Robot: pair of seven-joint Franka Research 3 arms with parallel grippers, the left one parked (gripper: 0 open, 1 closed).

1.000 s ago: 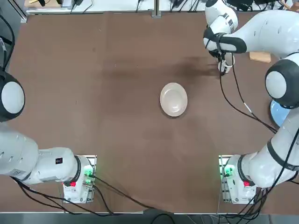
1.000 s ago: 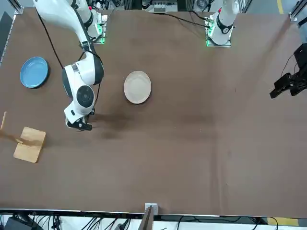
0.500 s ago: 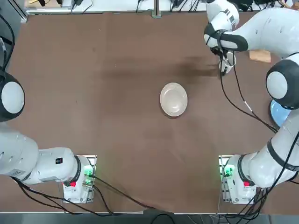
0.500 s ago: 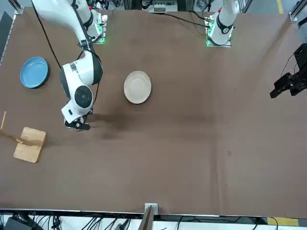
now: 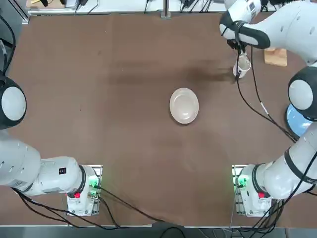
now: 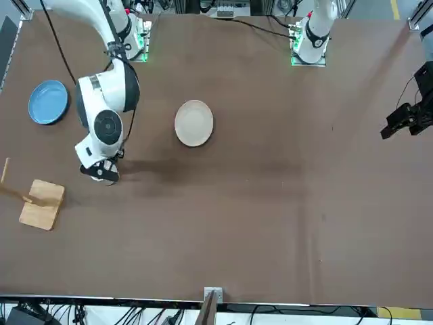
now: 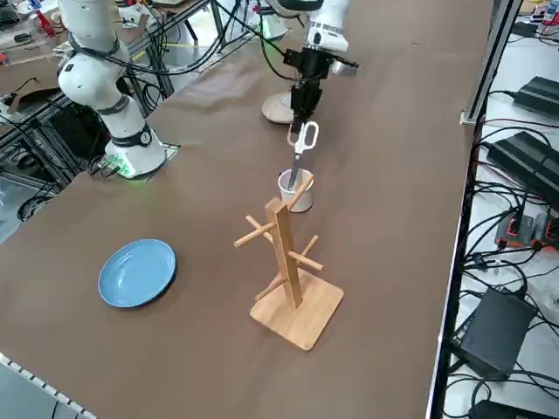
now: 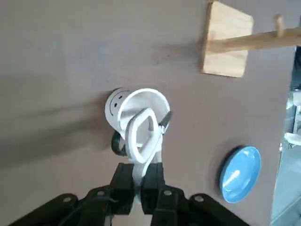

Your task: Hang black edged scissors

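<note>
Since the earlier frames, the right gripper [image 7: 300, 106] has moved up and away from the cream plate [image 5: 184, 105], toward the wooden rack [image 7: 284, 253]. Its fingers are closed on the black edged scissors [image 7: 301, 143], whose blades hang above the white mug [image 7: 295, 190] beside the rack. Picking up is done; I judge that reaching a peg and hanging a loop remain.

Black edged scissors [image 7: 302, 141] lifted over the white mug [image 7: 294, 191]

The small, thin, pale grey-white pair with white loops hangs nearly upright, pinched by the fingers [image 8: 123, 181] of the right gripper [image 8: 138, 182]. In the right side view its loops are uppermost and the closed blades point down towards the mug's open mouth, just above it.
</note>
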